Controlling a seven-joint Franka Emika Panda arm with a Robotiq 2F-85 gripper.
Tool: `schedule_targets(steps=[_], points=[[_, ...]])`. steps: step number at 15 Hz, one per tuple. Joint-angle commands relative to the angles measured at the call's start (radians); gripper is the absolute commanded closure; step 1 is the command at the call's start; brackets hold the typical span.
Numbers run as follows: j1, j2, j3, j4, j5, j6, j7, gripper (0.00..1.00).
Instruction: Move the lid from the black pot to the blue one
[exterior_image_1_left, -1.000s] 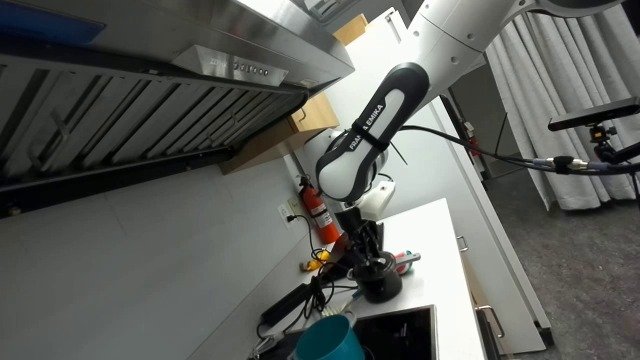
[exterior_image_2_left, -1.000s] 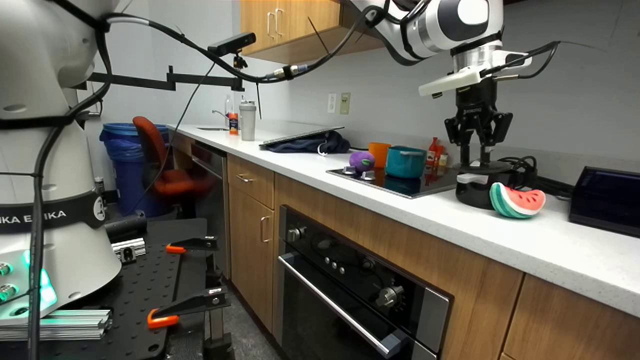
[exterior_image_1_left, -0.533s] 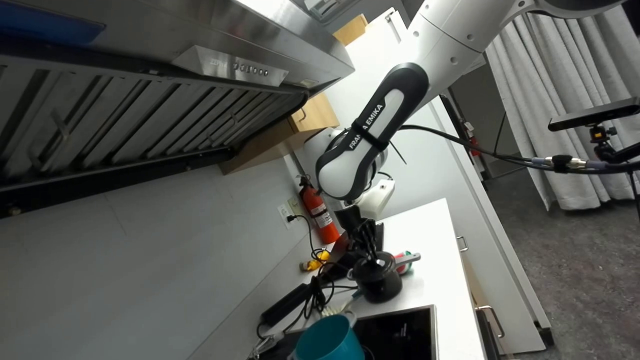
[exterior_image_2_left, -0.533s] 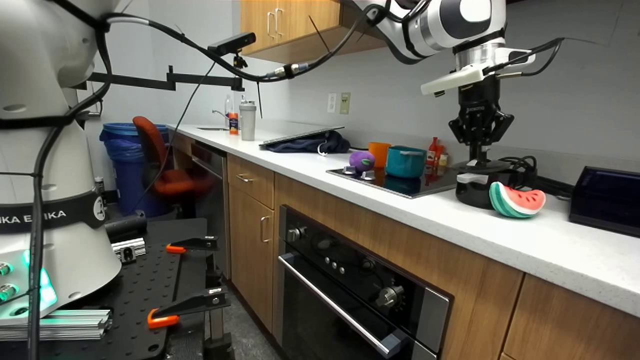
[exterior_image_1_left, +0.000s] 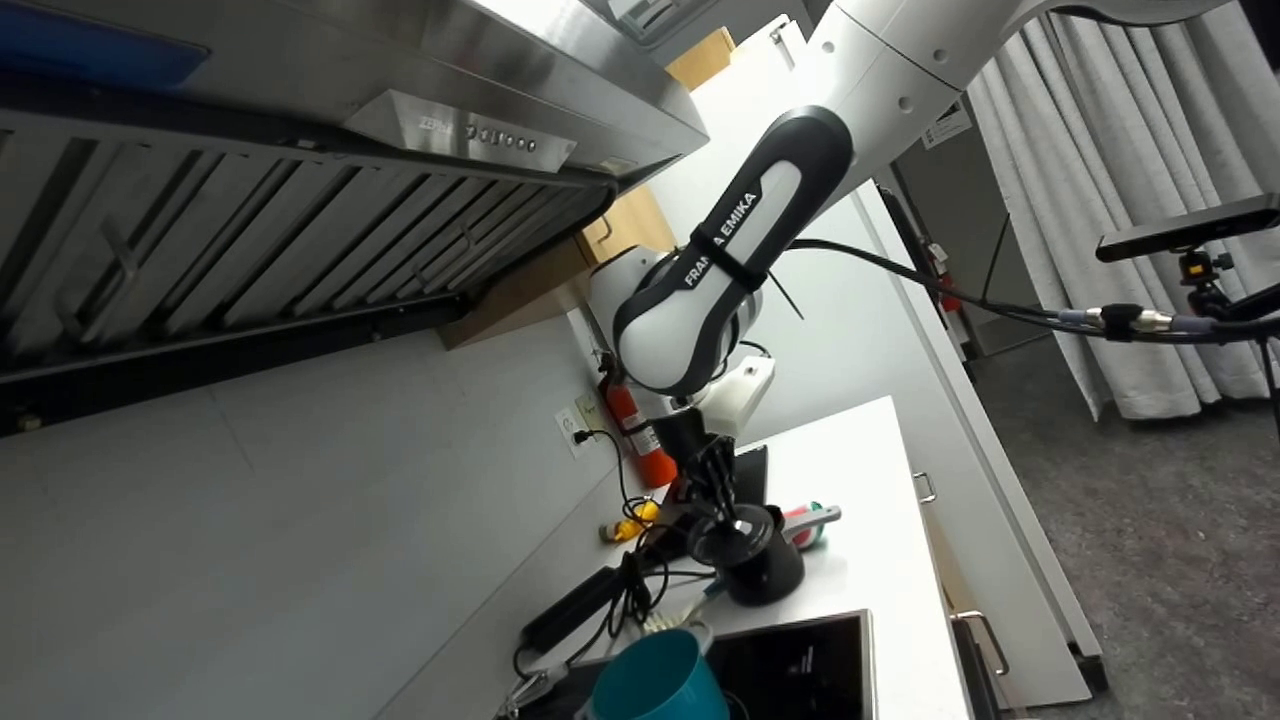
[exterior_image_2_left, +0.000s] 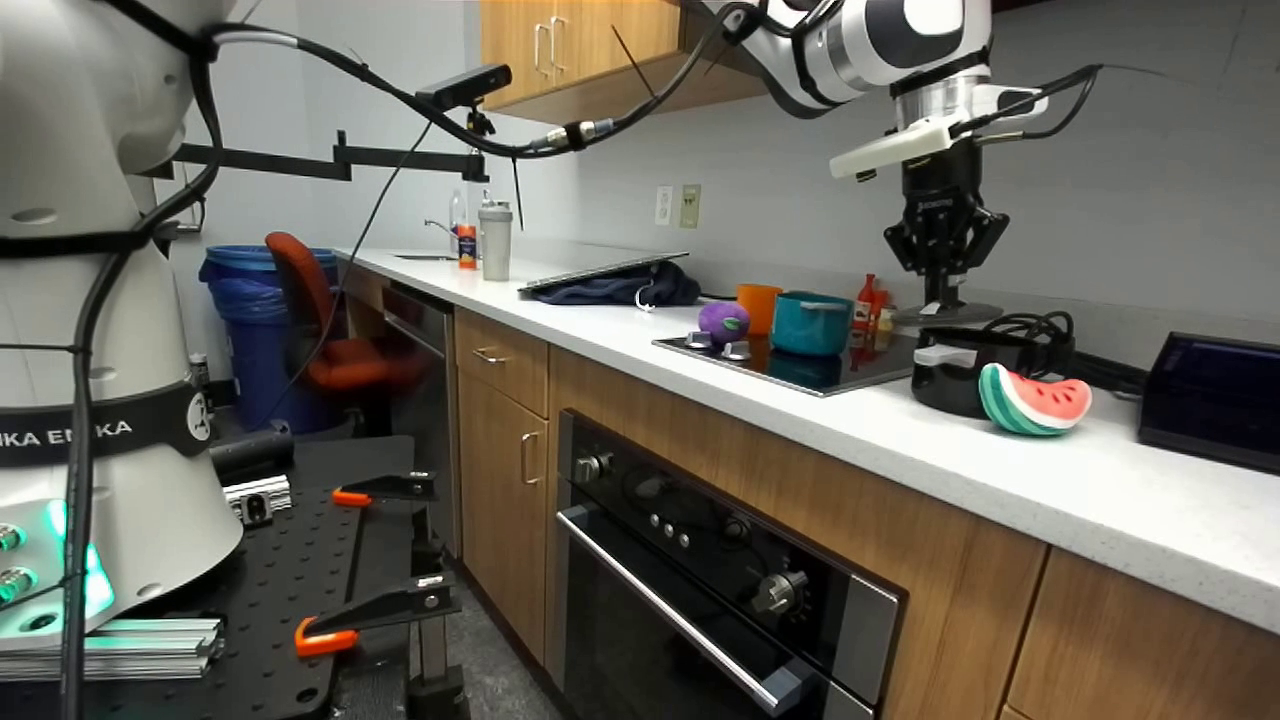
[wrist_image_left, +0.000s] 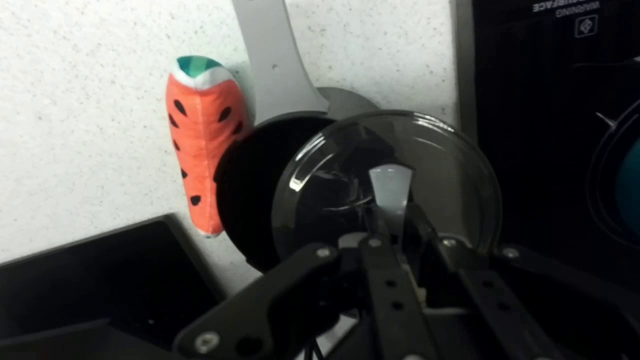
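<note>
The clear glass lid (wrist_image_left: 330, 195) has a grey handle (wrist_image_left: 392, 187). My gripper (wrist_image_left: 397, 220) is shut on this handle. The lid hangs just above the black pot (wrist_image_left: 245, 185), shifted sideways, so part of the pot's dark inside shows. In both exterior views the lid (exterior_image_1_left: 735, 545) (exterior_image_2_left: 962, 315) is raised over the black pot (exterior_image_1_left: 768, 578) (exterior_image_2_left: 940, 388), below my gripper (exterior_image_1_left: 722, 510) (exterior_image_2_left: 940, 295). The blue pot (exterior_image_2_left: 812, 325) stands open on the cooktop, also in an exterior view (exterior_image_1_left: 655, 682). Only its edge shows in the wrist view (wrist_image_left: 631, 185).
A plush watermelon slice (exterior_image_2_left: 1040, 402) lies against the black pot, whose grey handle (wrist_image_left: 275, 60) sticks out. Behind stand an orange cup (exterior_image_2_left: 758, 308), a purple toy (exterior_image_2_left: 723, 322) and red bottles (exterior_image_2_left: 866, 303). Cables (exterior_image_1_left: 635, 595) lie by the wall. A range hood (exterior_image_1_left: 480, 130) hangs above.
The gripper's fingers have closed on the lid's handle. The gripper and lid have since risen off the black pot and shifted toward the cooktop side. The pots have not moved.
</note>
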Motion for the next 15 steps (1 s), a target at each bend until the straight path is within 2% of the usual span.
schedule_targets(steps=[1, 15], points=[[0.037, -0.023, 0.007, 0.017, 0.006, -0.027, 0.029, 0.96], [0.177, -0.004, 0.047, 0.09, -0.02, -0.08, 0.048, 0.96]])
